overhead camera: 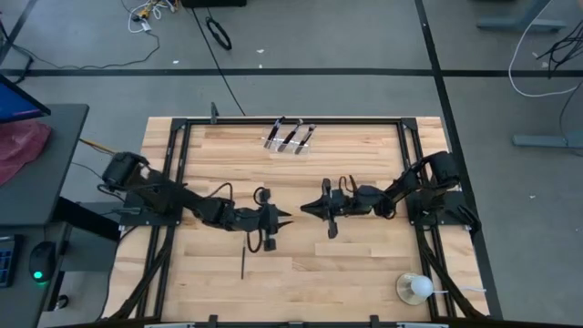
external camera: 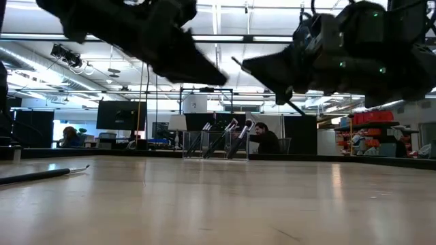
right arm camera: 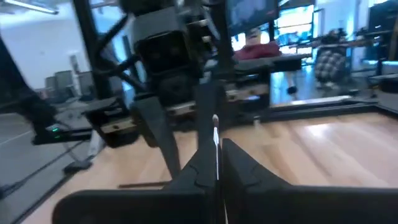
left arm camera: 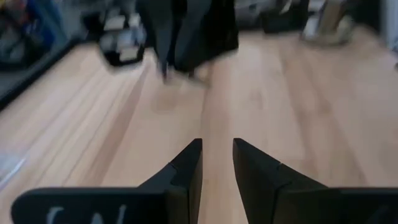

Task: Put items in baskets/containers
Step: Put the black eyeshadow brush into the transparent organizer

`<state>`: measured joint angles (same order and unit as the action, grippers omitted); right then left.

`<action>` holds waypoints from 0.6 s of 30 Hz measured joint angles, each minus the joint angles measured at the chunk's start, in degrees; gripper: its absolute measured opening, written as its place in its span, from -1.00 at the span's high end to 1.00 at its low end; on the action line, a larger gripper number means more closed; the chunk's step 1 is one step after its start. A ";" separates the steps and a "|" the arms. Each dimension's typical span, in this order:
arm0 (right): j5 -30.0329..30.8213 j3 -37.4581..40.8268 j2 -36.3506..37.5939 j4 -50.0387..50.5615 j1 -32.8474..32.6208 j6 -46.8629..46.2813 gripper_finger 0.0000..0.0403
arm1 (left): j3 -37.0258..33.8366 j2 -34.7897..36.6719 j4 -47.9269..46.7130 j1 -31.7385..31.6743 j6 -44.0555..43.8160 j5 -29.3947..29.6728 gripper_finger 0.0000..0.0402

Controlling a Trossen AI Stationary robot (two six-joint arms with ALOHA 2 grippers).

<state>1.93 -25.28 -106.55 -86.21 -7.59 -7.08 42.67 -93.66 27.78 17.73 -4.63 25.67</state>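
My right gripper (overhead camera: 305, 210) hovers over the table's middle, shut on a thin makeup brush (right arm camera: 215, 134) with a silver ferrule. My left gripper (overhead camera: 284, 216) faces it tip to tip from the left, open and empty (left arm camera: 217, 149). In the low view both grippers (external camera: 204, 71) (external camera: 251, 67) hang well above the tabletop. The clear holder (overhead camera: 290, 139) stands near the far edge with several brushes leaning in it (external camera: 228, 143). One black brush (overhead camera: 243, 260) lies flat on the table on the near left (external camera: 41, 175). My right gripper pinches the brush between its two shut fingers (right arm camera: 239, 163). The silver ferrule part (right arm camera: 215, 138) sticks out just past the fingertips. The brush is lifted clear of the table, and in the low view its thin handle (external camera: 298, 107) slants down behind the gripper.
A white round object on a clear base (overhead camera: 415, 287) sits at the near right corner. A black frame (overhead camera: 182, 164) runs around the wooden tabletop. Bare wood lies between the grippers and the holder. People sit in the room beyond the table (external camera: 262, 139).
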 joint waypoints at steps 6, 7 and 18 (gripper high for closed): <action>0.07 -1.94 3.64 -0.46 -3.93 0.94 0.97 | -0.05 -11.34 28.04 -2.47 6.82 -6.62 0.53; 0.15 -2.17 3.85 -0.38 -4.73 1.96 0.97 | 0.20 -12.89 32.50 -3.05 7.16 -8.16 0.53; 0.64 -5.23 7.87 -0.41 -7.83 8.66 0.97 | 2.95 -16.14 45.59 -6.07 7.45 -21.08 0.09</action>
<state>2.57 -30.51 -98.67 -86.62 -15.42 1.58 45.61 -109.80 73.37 11.65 2.83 4.59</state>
